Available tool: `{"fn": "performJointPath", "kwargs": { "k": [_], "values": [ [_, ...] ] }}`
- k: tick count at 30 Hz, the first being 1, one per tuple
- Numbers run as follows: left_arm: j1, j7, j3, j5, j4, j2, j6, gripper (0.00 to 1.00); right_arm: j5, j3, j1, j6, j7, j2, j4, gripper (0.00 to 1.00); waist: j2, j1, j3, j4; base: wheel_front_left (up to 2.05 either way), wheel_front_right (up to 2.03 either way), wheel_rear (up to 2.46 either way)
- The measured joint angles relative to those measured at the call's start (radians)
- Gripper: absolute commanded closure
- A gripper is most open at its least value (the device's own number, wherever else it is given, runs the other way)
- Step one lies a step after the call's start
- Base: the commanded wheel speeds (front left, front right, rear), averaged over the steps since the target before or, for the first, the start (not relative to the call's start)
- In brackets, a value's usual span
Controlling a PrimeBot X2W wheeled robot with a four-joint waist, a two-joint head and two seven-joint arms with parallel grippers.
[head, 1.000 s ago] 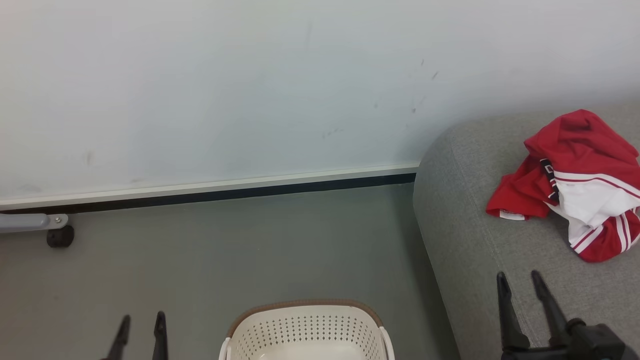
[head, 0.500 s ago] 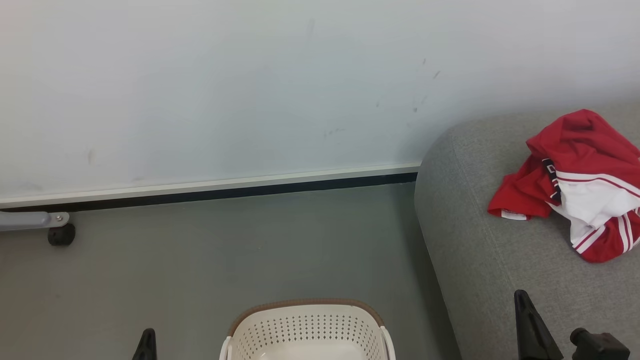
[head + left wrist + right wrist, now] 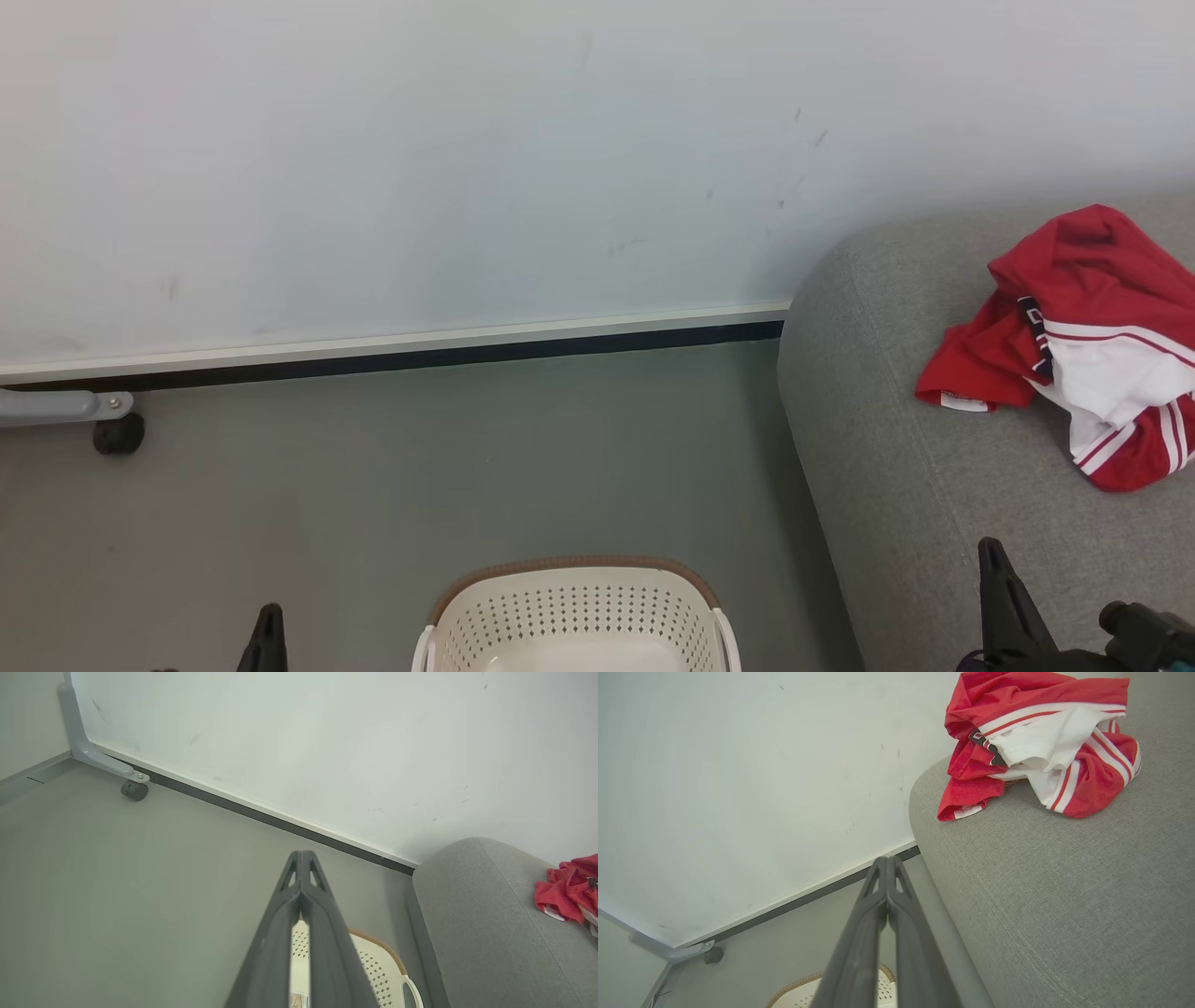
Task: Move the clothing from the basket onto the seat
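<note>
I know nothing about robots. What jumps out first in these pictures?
The bright red and white clothing, crumpled on the grey sofa at the right, stands out against the pale wall. Below centre, the cream basket sits on the floor beside the sofa. The left gripper and right gripper are dark, fingers pressed shut.

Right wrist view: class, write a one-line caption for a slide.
Red-and-white clothing lies heaped on the grey seat, the right tool shut and empty in the foreground.
</note>
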Motion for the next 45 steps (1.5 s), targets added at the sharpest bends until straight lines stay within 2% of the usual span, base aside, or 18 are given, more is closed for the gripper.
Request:
{"fn": "performJointPath", "kwargs": {
  "k": [45],
  "values": [
    [-0.098, 0.151, 0.111, -0.496, 0.049, -0.072, -0.105, 1.00, 0.551, -0.158, -0.074, 0.100, 0.150, 0.058, 0.078, 1.00, 0.0000, 0.0002, 0.008, 0.017, 0.00, 0.00, 0.00]
  ]
}}
